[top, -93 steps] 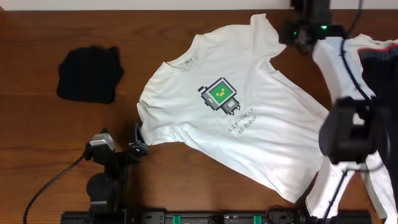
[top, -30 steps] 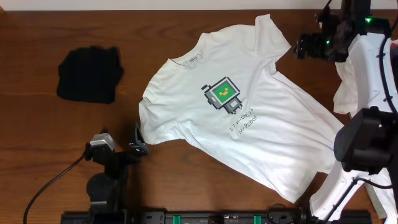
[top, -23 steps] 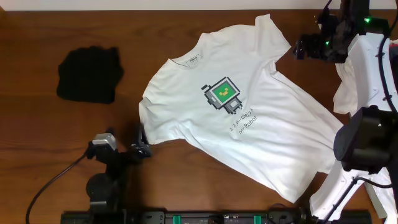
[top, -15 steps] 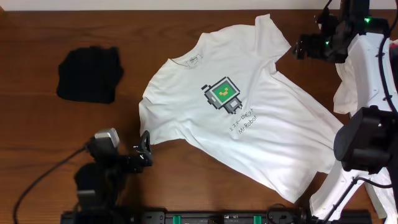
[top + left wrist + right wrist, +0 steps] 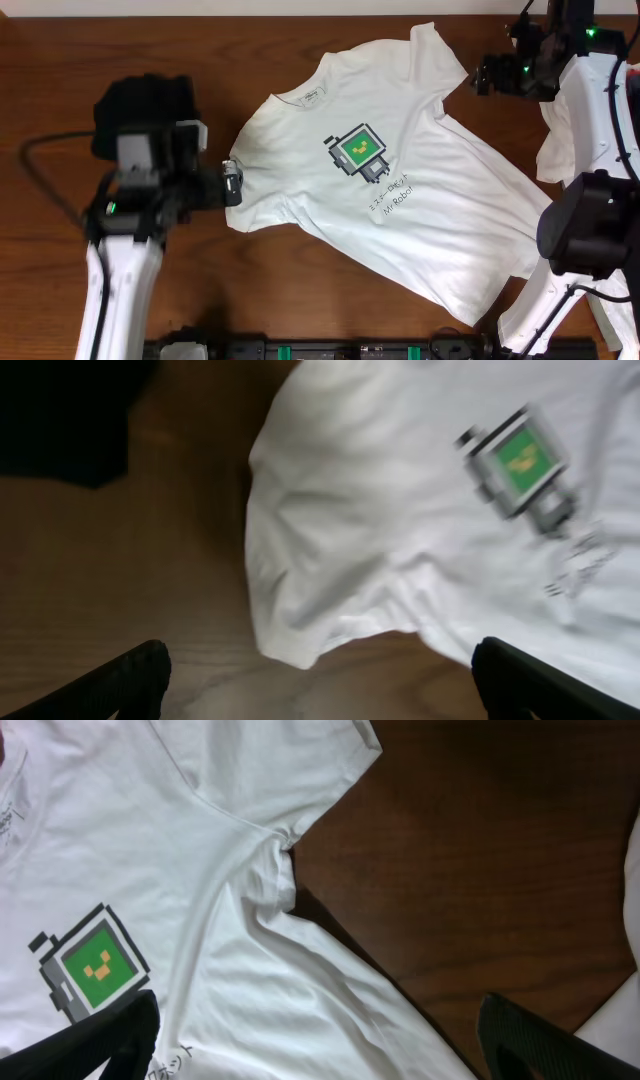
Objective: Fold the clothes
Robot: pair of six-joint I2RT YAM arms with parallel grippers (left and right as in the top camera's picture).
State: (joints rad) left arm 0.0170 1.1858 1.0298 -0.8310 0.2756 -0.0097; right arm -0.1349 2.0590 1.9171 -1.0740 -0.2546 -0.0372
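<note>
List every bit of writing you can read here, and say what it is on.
"Mr Robot": lower line of print on the white T-shirt, under the pixel robot picture, read from overhead.
Line above it: small characters, too small to read.
Neck label: dark marks, too small to read.
Wrist views: the print is blurred or cut off, nothing legible.

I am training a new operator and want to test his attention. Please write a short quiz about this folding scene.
1. True or false: the left gripper is shut on a sleeve of the white T-shirt.
2. The screen of the printed robot is: A green, B red, C blue.
3. Which garment lies to the left of the T-shirt?
Key: 1 false, its jaws stand open and hold nothing; 2 A; 3 the black garment.
</note>
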